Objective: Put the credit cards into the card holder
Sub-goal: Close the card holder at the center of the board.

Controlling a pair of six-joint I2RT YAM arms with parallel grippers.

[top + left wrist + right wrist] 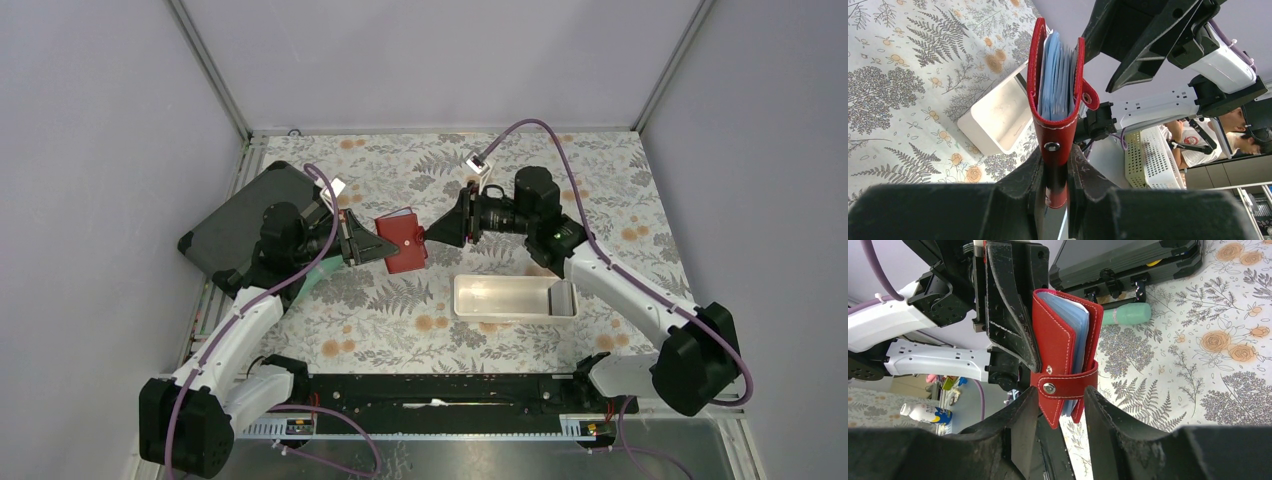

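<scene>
Red leather, stitched in white: the card holder hangs between the two grippers, lifted off the table near the middle of the workspace. It stands on edge with its covers slightly apart. Between the covers we see a stack of light blue, clear plastic sleeves. We cannot make out a yellow-brown card among them. A red strap with a small metal snap wraps across the end nearest the right wrist camera. We cannot tell whether the snap is fastened.

The left gripper is clamped tight on one end of the card holder, its dark fingers pressed against both covers. The right gripper meets the card holder from the opposite side. Its jaws stand on either side of the strap end, very close to the leather. We cannot tell whether they are pressing on it or only framing it.

Below and to the right of the card holder, in the top view, a long white tray lies on the floral tablecloth. It sits apart from both grippers. At the left edge of the table, behind the left arm, sits a big dark grey case. A mint-green cylinder lies just beside it.
</scene>
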